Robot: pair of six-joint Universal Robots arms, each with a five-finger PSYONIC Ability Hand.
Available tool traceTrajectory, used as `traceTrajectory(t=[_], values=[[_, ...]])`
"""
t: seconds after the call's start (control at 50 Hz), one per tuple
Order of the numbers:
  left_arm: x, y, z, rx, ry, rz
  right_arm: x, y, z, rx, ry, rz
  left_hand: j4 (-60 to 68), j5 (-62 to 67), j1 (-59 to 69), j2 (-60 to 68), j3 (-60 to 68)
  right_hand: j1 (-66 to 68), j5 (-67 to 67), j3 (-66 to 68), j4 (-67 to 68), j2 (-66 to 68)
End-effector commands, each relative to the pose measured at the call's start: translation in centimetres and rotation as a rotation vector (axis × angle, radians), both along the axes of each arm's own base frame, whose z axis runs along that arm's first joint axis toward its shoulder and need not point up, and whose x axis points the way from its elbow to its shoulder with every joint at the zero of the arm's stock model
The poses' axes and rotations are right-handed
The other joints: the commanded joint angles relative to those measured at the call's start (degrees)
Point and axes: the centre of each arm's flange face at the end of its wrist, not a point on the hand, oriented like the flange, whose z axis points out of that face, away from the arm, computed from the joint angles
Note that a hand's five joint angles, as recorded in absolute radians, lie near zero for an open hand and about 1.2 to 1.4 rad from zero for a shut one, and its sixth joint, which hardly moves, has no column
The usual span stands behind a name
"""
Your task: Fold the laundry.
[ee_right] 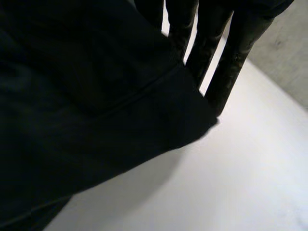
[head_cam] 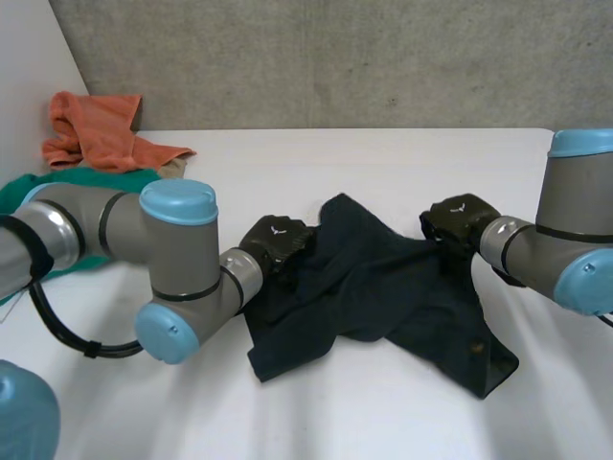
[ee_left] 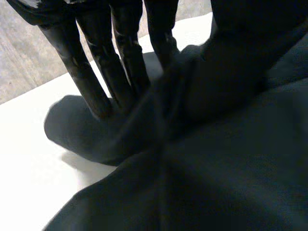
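At the far left of the white table [head_cam: 383,163], an orange cloth [head_cam: 96,134] lies heaped on a green cloth [head_cam: 67,184], both well apart from the work. Next comes the left hand [head_cam: 276,240], set on the left edge of the dark garment [head_cam: 383,287], which lies crumpled in the middle of the table. In the left wrist view its fingers [ee_left: 94,82] run straight down into a ridge of fabric that rises beside them, so the hand seems to pinch the cloth against its thumb. Further right, the right hand [head_cam: 460,218] is at the garment's upper right edge. Its straight fingers [ee_right: 236,62] stand behind a hemmed corner that hangs clear of the table, apparently also pinched.

The step looks like raising the garment off the table before any fold. To do it well, the two hands should draw apart evenly and rise, keeping the pinches firm. The bunched lower part should lift off the table and swing open in the air. Pulling too fast on one side would probably twist the fabric or slip a hem free.
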Motion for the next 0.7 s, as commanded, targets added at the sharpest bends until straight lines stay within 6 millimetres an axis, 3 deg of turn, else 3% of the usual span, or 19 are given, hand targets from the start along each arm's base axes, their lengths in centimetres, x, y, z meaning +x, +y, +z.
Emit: traceTrajectory(t=[0.02,0.1,0.12,0.16,0.18,0.22,0.28,0.32,0.38,0.54,0.64,0.68,0.7], values=[[-1.7,-4.0,3.5,-0.240,0.085,0.076,1.1,-3.4,3.3,-0.338,-0.086,-0.008,22.9,24.3,20.8,22.0,23.2,26.9,19.8,17.3,17.0,16.3],[-2.4,-7.1,9.9,-0.597,0.153,0.186,1.4,-5.4,7.5,-0.601,-0.153,-0.057,22.9,24.3,20.8,22.0,23.2,26.9,19.8,17.3,17.0,16.3],[-2.5,-7.6,12.3,-0.714,0.193,0.220,1.4,-5.9,10.1,-0.746,-0.197,-0.096,22.9,24.3,20.8,22.0,23.2,26.9,19.8,17.3,17.0,16.3],[-2.4,-7.8,15.2,-0.824,0.246,0.256,1.5,-5.9,12.1,-0.839,-0.231,-0.114,22.9,24.3,20.8,22.0,23.2,26.9,19.8,17.3,17.0,16.3],[-2.0,-7.6,18.1,-0.913,0.312,0.283,1.9,-5.4,14.6,-0.951,-0.280,-0.129,22.9,24.3,20.8,22.0,23.2,26.9,19.8,17.3,17.0,16.3],[-1.4,-6.9,21.4,-1.002,0.389,0.304,2.2,-4.5,17.3,-1.053,-0.329,-0.129,22.9,24.3,20.8,22.0,23.2,26.9,19.8,17.3,17.0,16.3],[-1.0,-5.7,22.4,-1.013,0.403,0.296,2.4,-3.4,18.9,-1.096,-0.352,-0.112,22.9,24.3,20.8,22.0,23.2,26.9,19.8,17.3,17.0,16.3],[-0.9,-5.1,22.0,-0.999,0.391,0.284,2.3,-2.7,19.3,-1.091,-0.349,-0.102,22.9,24.3,20.8,22.0,23.2,26.9,19.8,17.3,17.0,16.3],[-0.2,-4.0,19.7,-0.929,0.330,0.260,2.5,-1.7,17.6,-1.018,-0.324,-0.071,22.9,24.3,20.8,22.0,23.2,26.9,19.8,17.3,17.0,16.3],[1.7,-1.2,8.6,-0.652,0.104,0.204,2.2,2.2,6.5,-0.564,-0.161,0.040,22.9,24.3,20.8,22.0,23.2,26.9,19.8,17.3,17.0,16.3],[2.9,0.7,4.3,-0.521,0.002,0.177,1.1,4.6,2.1,-0.359,-0.082,0.045,16.2,17.6,14.1,15.3,16.6,26.9,19.8,17.3,17.0,16.3],[3.3,1.5,3.3,-0.483,-0.028,0.167,0.6,5.7,0.9,-0.286,-0.050,0.046,9.3,10.7,7.2,8.4,9.7,26.9,19.8,17.3,17.0,16.3],[3.6,2.2,2.4,-0.445,-0.058,0.156,0.5,6.0,0.5,-0.262,-0.040,0.049,-1.0,0.3,-3.2,-2.0,-0.7,26.9,19.8,17.3,17.0,16.3]])
